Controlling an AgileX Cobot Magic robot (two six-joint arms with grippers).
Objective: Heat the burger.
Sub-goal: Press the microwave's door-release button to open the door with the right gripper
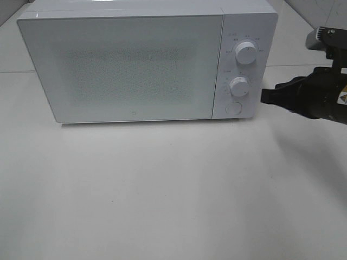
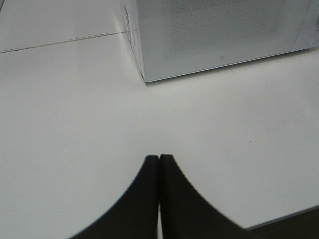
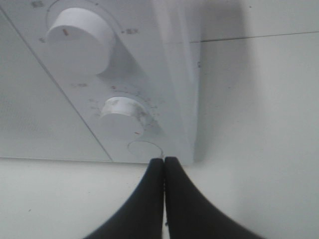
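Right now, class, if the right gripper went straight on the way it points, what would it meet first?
Most likely the round button on the microwave, under its lower knob. The shut right gripper aims at that bottom corner. Depth is unclear, so it could slip past the edge.

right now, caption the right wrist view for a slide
Jaws shut, right gripper points toward the microwave's round button below the lower knob

We have our right arm (image 1: 320,100) coming in from the right edge, held roughly level and pointing left. Our right gripper (image 1: 264,96) is pinched tight, its two dark fingers (image 3: 149,199) pressed flat against each other. Our left gripper (image 2: 159,158) shows only in its own wrist view, tips sealed together just the same.
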